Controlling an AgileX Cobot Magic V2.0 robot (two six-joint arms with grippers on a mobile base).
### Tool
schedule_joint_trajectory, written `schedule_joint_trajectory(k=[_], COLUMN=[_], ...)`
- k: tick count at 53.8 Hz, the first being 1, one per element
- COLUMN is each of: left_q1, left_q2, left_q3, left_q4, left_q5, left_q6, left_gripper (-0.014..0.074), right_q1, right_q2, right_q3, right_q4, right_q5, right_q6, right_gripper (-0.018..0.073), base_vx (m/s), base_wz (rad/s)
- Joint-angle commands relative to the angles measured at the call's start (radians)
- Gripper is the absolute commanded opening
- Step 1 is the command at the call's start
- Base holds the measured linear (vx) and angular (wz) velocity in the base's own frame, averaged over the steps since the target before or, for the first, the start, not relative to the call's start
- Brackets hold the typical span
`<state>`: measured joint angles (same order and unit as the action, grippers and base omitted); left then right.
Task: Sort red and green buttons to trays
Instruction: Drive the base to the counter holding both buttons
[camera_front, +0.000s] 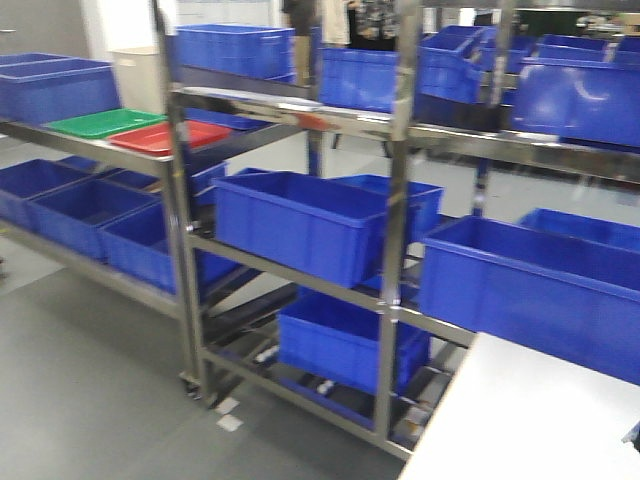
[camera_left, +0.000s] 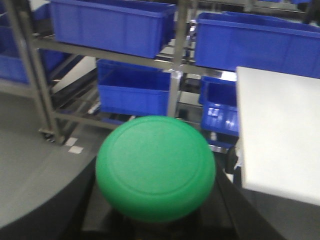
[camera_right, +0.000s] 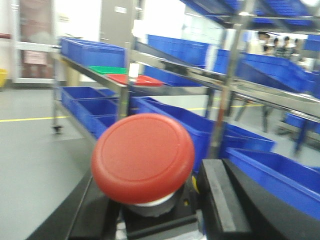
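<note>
The green button (camera_left: 156, 167) fills the lower middle of the left wrist view, its round cap facing the camera, held between the black fingers of my left gripper (camera_left: 157, 220). The red button (camera_right: 143, 157) sits the same way in my right gripper (camera_right: 155, 220), its dark body clamped between the black fingers (camera_right: 220, 200). Far off on the left rack's top shelf lie the green tray (camera_front: 103, 123) and the red tray (camera_front: 182, 136), side by side; the right wrist view also shows the red tray (camera_right: 135, 79) and green tray (camera_right: 107, 69). Neither gripper shows in the front view.
Steel racks (camera_front: 392, 200) carry several deep blue crates (camera_front: 300, 220) on every level, straight ahead. A white table (camera_front: 530, 420) corner is at the lower right, also close on the right in the left wrist view as a white table (camera_left: 280, 135). Grey floor (camera_front: 90, 380) lies to the left.
</note>
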<state>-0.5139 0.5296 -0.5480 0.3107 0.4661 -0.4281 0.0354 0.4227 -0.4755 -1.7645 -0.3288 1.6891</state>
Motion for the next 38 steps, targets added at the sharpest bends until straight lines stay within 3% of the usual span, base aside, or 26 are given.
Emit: schedule_joint_trajectory(k=[1,38], left_q1=[-0.004,-0.004], left_q2=[0.001,0.001], left_q3=[-0.034,-0.034], left_q4=[0.006,0.006], left_q5=[-0.08,-0.08], left_q6=[-0.003,-0.003], left_gripper=[0.0,0.0], right_q1=[-0.006,-0.006], right_q2=[0.006,0.006], right_q3=[-0.034,-0.034], right_q4=[-0.011,-0.011], right_q5=[0.025,0.025], right_q6=[0.003,0.003], right_gripper=[-0.0011,-0.0011], base_vx=[-0.15,-0.08], base_wz=[0.57,0.63])
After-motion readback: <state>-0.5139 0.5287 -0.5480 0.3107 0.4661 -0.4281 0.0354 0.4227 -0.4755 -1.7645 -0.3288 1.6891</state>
